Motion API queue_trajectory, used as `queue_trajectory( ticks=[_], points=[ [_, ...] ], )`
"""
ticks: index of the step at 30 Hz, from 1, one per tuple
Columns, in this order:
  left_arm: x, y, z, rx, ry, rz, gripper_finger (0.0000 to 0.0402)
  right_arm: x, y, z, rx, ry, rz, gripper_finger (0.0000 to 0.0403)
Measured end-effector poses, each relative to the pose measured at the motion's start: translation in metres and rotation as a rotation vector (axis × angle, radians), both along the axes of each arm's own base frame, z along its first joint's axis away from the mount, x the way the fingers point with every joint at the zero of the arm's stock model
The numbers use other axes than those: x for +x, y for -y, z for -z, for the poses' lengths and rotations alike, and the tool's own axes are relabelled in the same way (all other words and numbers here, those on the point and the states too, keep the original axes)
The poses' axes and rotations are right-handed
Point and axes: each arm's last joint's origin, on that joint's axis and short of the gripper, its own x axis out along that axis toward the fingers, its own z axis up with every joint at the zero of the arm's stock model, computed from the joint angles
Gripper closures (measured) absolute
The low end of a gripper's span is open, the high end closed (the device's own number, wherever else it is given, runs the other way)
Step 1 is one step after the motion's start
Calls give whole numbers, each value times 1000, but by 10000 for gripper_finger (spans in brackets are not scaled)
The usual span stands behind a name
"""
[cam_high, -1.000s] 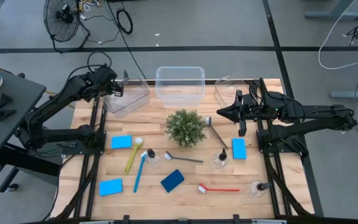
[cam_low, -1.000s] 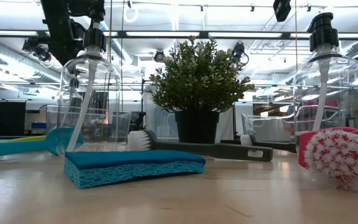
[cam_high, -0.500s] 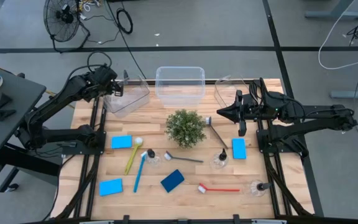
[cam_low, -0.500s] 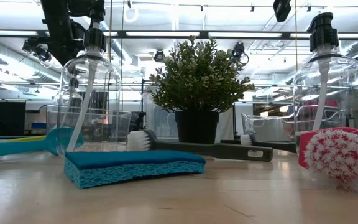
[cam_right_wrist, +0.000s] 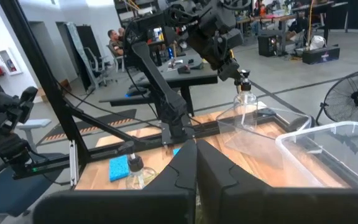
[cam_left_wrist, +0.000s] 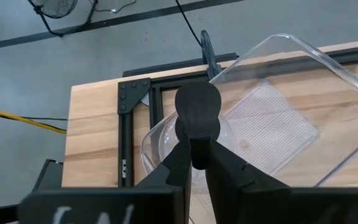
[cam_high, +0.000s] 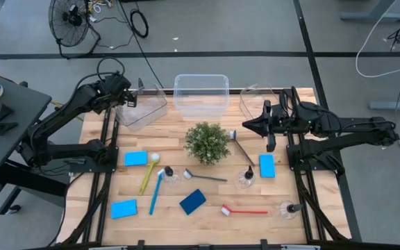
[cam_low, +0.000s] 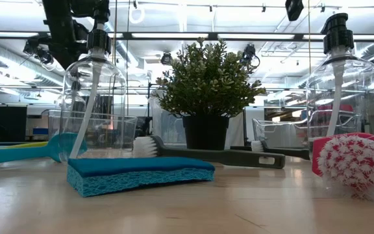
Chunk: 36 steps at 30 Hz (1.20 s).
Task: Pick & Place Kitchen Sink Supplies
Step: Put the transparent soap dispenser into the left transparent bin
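Black cap: pinched between the left gripper [cam_left_wrist: 192, 163] jaws, its clear bottle [cam_right_wrist: 243, 111] hanging over the far-left bin [cam_high: 144, 110].
Right gripper [cam_right_wrist: 196, 160]: jaws pressed together, empty, idle far right.
Change: none; release pending.
Remaining: sponges [cam_high: 135, 158], brushes [cam_high: 244, 210] near.

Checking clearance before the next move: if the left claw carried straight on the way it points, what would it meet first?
Probably the clear bin under it. The left claw, shut on a bottle by its black cap, points down into that tilted bin; depth is unclear.
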Motion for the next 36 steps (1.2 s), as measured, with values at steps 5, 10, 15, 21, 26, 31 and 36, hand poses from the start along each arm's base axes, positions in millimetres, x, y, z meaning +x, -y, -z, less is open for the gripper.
queue_trajectory(
  ticks=[5,10,15,21,26,31,36],
  points=[
    [0,0,0,13,-11,-11,359,0,0,-1,-4,10,0,394],
    [0,0,0,13,-5,-17,358,0,0,-1,-4,10,-1,394],
    [-2,1,1,-17,-31,8,358,0,0,-1,-4,10,-13,394],
    [-3,3,2,-36,-42,14,358,0,0,-1,-4,10,-17,394],
    [-2,3,2,-45,-35,21,354,0,0,-1,-4,11,-17,394],
    [-3,3,2,-50,-41,20,322,0,0,-1,-4,11,-17,394],
    [-4,4,3,-54,-41,-10,283,0,-1,-1,-4,11,-19,394]
  ],
)
